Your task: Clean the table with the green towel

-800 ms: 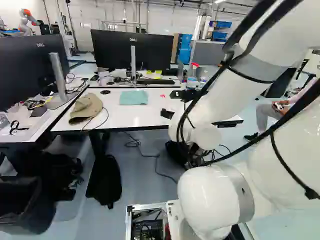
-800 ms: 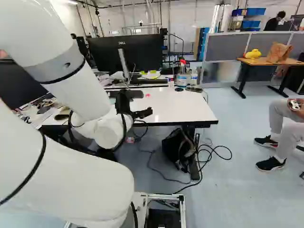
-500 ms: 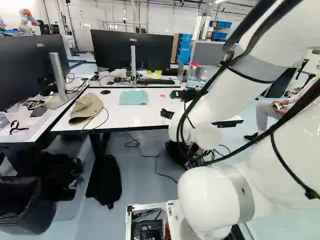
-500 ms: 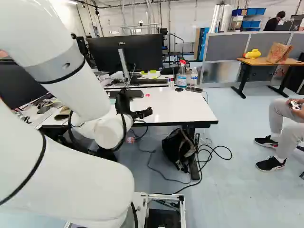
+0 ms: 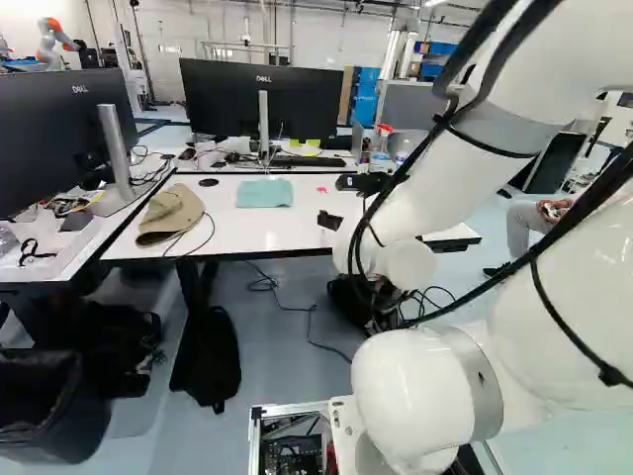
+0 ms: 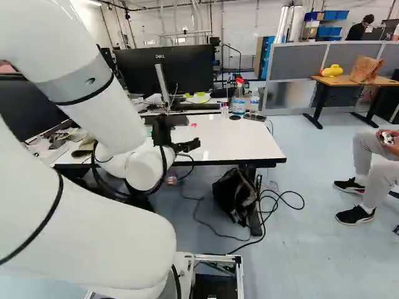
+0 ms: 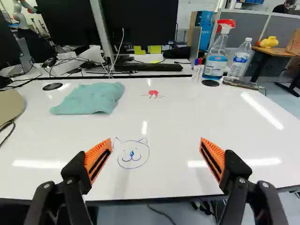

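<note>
One blue cat drawing (image 7: 132, 153) is diagonally before one green towel (image 7: 89, 98), one red drawing (image 7: 153, 93) beside it, and one gripper (image 5: 329, 222) has two fingers wide apart.

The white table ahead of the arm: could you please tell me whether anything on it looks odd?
Two drawings mark the white table: a blue cat face ahead of the pincer and, beyond it, a small red figure with legs, which look odd on a desktop. Nothing looks spilled or broken.
</note>
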Robot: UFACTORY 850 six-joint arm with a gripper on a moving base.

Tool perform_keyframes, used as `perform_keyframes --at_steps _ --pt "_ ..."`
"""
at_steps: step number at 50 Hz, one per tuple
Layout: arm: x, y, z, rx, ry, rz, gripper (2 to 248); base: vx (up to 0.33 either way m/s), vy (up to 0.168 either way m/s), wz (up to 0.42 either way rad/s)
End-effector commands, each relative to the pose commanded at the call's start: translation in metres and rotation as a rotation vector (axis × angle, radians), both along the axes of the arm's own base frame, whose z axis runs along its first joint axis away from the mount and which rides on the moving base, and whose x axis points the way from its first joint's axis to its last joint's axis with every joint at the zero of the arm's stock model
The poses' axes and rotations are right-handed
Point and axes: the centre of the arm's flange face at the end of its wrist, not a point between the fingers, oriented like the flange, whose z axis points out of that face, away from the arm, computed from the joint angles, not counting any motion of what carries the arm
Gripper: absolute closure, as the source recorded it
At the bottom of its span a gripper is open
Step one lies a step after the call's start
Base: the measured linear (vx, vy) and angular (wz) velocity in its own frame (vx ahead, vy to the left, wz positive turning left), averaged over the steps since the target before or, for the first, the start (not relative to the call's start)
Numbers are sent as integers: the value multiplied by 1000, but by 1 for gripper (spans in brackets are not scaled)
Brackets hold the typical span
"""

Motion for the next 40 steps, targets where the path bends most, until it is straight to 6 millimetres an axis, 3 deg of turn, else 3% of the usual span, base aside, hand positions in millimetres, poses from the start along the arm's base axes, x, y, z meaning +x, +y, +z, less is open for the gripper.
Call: perform_keyframes --at_steps 40 --pt "78 1 44 0 -88 4 3 0 0 0"
